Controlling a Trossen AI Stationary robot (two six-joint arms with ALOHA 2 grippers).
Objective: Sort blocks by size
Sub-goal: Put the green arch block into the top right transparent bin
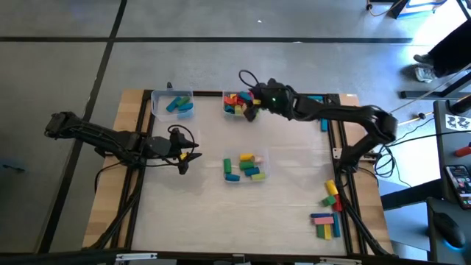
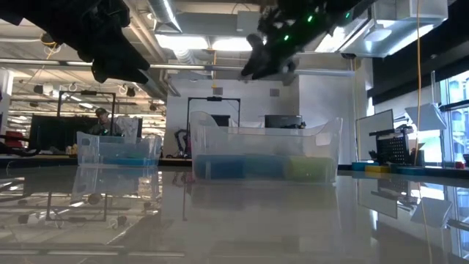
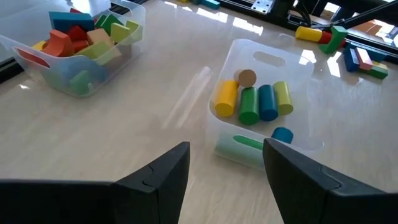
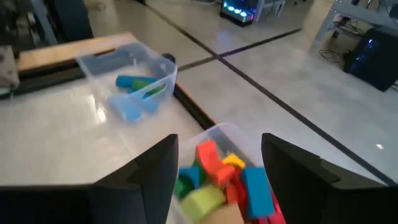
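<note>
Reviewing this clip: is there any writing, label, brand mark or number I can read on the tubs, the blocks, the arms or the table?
None can be read in any view.
Blocks: plain colours, no print.
Clear tubs: no label visible.
Left gripper and right gripper: dark fingers, open, no marking.
Table: bare surface, no text.
Screens in the room behind, low view: too far to read.

Three clear tubs are standing in the way: one at 11 o'clock [image 1: 172, 104], one at 12 under the right gripper [image 1: 252, 110], one at centre [image 1: 244, 167]. Loose blocks [image 1: 329, 213] are cluttering 4 o'clock. Bare tabletop [image 1: 191, 213] is lying open toward 7.
</note>
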